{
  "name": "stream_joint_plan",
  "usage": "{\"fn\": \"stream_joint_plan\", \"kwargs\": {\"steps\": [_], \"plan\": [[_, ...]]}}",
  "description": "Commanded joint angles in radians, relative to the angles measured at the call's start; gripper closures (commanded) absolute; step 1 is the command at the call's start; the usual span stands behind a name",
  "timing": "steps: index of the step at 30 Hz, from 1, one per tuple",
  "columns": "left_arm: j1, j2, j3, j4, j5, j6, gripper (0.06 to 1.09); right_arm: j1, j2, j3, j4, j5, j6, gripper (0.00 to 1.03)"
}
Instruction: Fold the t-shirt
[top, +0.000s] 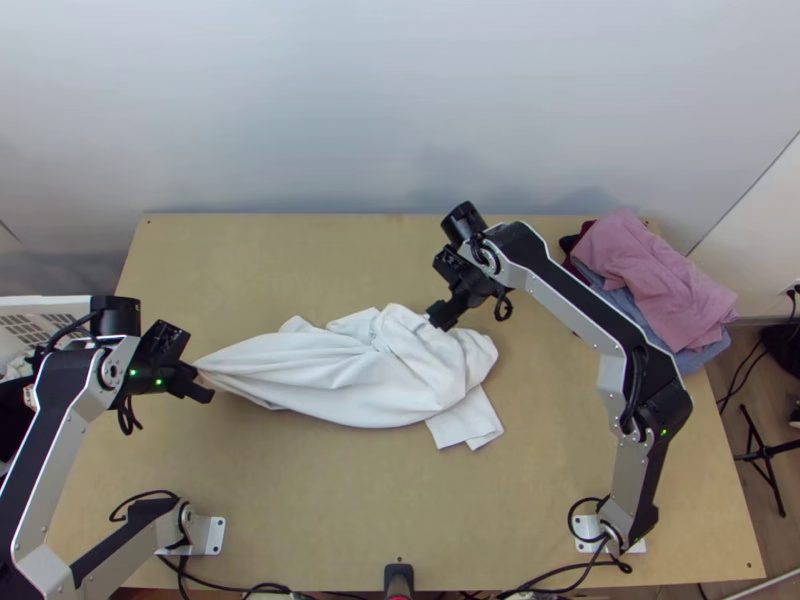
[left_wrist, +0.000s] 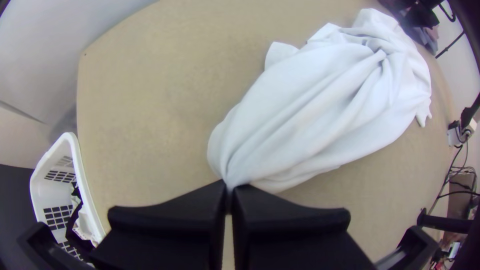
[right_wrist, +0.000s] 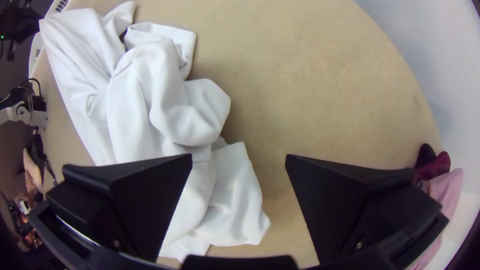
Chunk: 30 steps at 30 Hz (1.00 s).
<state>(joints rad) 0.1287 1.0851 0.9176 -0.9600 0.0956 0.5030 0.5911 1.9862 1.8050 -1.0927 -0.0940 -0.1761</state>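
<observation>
Top view: the white shirt (top: 350, 385) lies bunched on the tabletop (top: 330, 500). The left gripper (top: 195, 380) pinches one end tight in its jaws. The right gripper (top: 441, 315) has its jaws wide open by the fatter end; I cannot tell if they touch it.

We had a light wooden table (top: 540, 480) before us, the white t-shirt (top: 340, 385) lying bunched across its middle, tapering toward the left side, with a flap splayed out at its right end. At the far right corner we saw a loose pile, pink cloth (top: 650, 270) over blue cloth (top: 706, 355), with dark red cloth (right_wrist: 436, 167) peeking out, spilling past the table's edge.
</observation>
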Motion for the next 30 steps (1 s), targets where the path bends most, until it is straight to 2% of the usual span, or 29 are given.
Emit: {"fn": "stream_joint_plan", "kwargs": {"steps": [1,5,16,20,26,28,30], "plan": [[0.017,-0.001,0.000,0.003,0.007,0.012,1.02,0.007,-0.021,-0.042,-0.006,-0.003,0.001,0.21],[0.014,-0.004,-0.002,0.003,0.007,0.011,1.02,0.033,-0.018,-0.035,-0.004,-0.003,0.006,0.30],[0.015,-0.011,-0.003,0.003,0.007,0.011,1.02,0.056,-0.007,-0.019,-0.001,-0.003,0.006,0.34],[0.020,-0.016,-0.005,0.003,0.009,0.012,1.02,0.070,-0.006,-0.026,0.007,-0.004,0.006,0.45],[0.020,-0.024,-0.003,0.003,0.009,0.011,1.02,0.084,0.042,-0.015,0.020,-0.009,0.009,0.45],[0.020,-0.024,-0.002,0.003,0.009,0.012,1.02,0.090,0.062,-0.004,0.025,-0.015,0.013,0.51],[0.022,-0.025,-0.002,0.003,0.009,0.014,1.02,0.098,0.077,-0.004,0.034,-0.015,0.017,0.51]]}}
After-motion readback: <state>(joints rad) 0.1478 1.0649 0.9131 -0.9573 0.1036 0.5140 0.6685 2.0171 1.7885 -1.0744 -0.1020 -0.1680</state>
